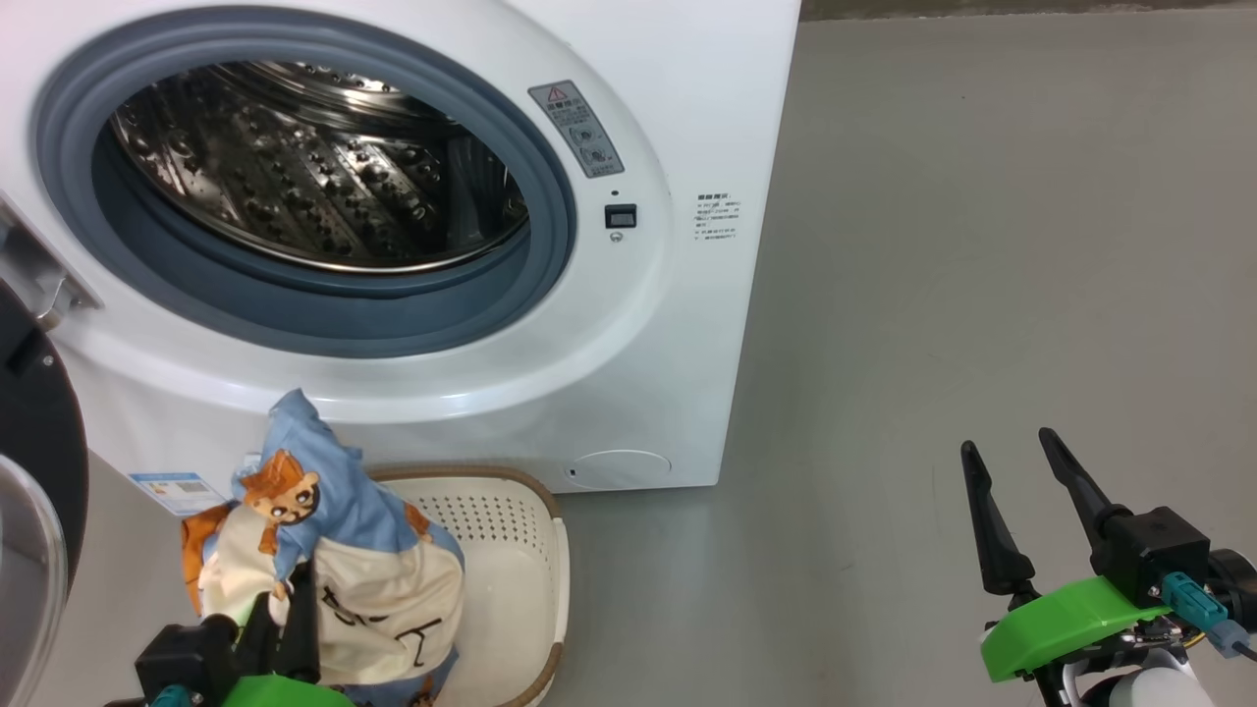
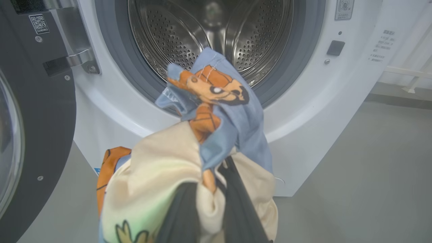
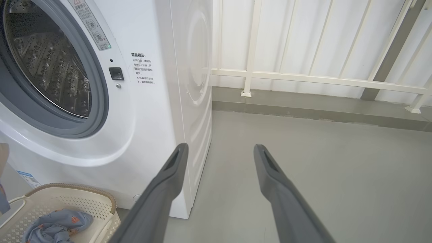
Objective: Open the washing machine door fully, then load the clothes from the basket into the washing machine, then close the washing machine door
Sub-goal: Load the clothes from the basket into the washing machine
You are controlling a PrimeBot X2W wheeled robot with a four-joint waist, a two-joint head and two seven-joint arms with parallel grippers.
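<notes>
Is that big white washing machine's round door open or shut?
Open: the black-rimmed glass door is swung aside to the left, leaving the perforated steel drum exposed.

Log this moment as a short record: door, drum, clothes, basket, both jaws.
door: washing machine door swung open at the left of the head view
drum: steel drum, no clothing in the part that shows
load: clothes, a blue and cream bundle, held up over the basket, below the drum opening
basket contents: one blue garment lies inside
left jaws: shut on the clothes
right jaws: open, holding nothing, over the grey floor to the right of the machine
</notes>
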